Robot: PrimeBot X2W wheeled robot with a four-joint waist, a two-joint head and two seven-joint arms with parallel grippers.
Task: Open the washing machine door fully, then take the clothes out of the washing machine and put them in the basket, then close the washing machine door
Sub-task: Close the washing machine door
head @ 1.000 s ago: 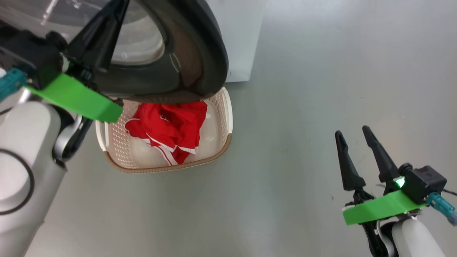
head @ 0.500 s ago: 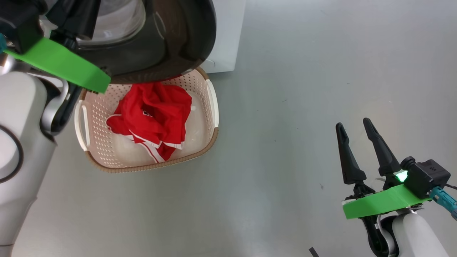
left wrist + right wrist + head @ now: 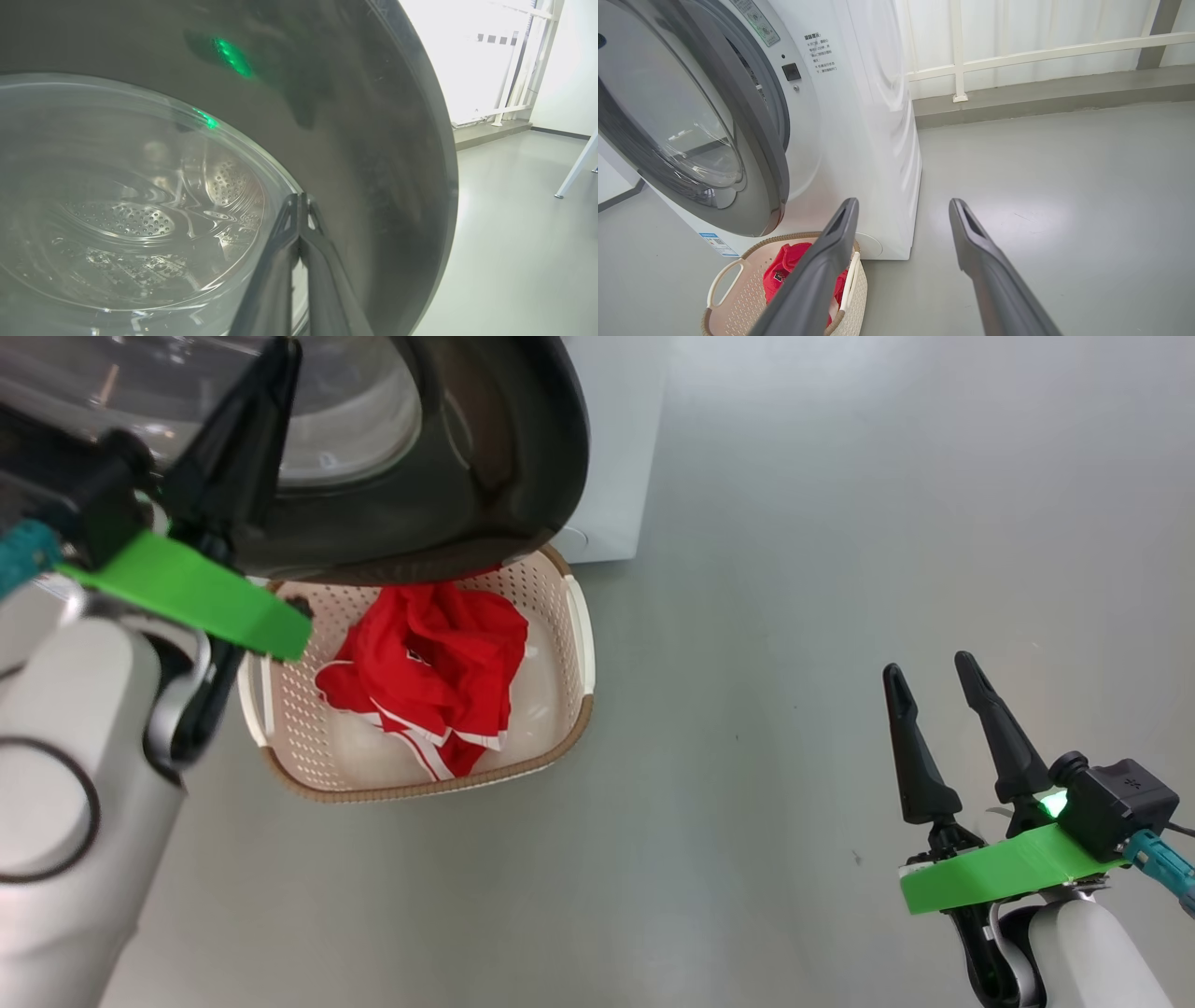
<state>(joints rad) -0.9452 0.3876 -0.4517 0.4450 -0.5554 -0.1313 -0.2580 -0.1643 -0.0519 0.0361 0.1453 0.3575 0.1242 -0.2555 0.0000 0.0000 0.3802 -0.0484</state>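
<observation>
Clothes (image 3: 429, 681), red with white trim, lie in the basket (image 3: 299, 737) on the floor (image 3: 794, 569), beneath my left gripper (image 3: 280, 364) and well off to the left of my right gripper (image 3: 929, 667). My left jaws are pressed together, holding nothing. Their tips are at the washing machine door (image 3: 485, 476), where glass meets black rim, but I cannot tell if they touch it. My right jaws are spread wide and empty, apart from the washing machine (image 3: 859, 140).

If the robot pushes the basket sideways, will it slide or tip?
It would probably slide easily: the basket looks like thin perforated plastic, holds the small red clothes, and stands on a smooth, glossy floor. Tipping seems unlikely, since it is wide and low.
</observation>
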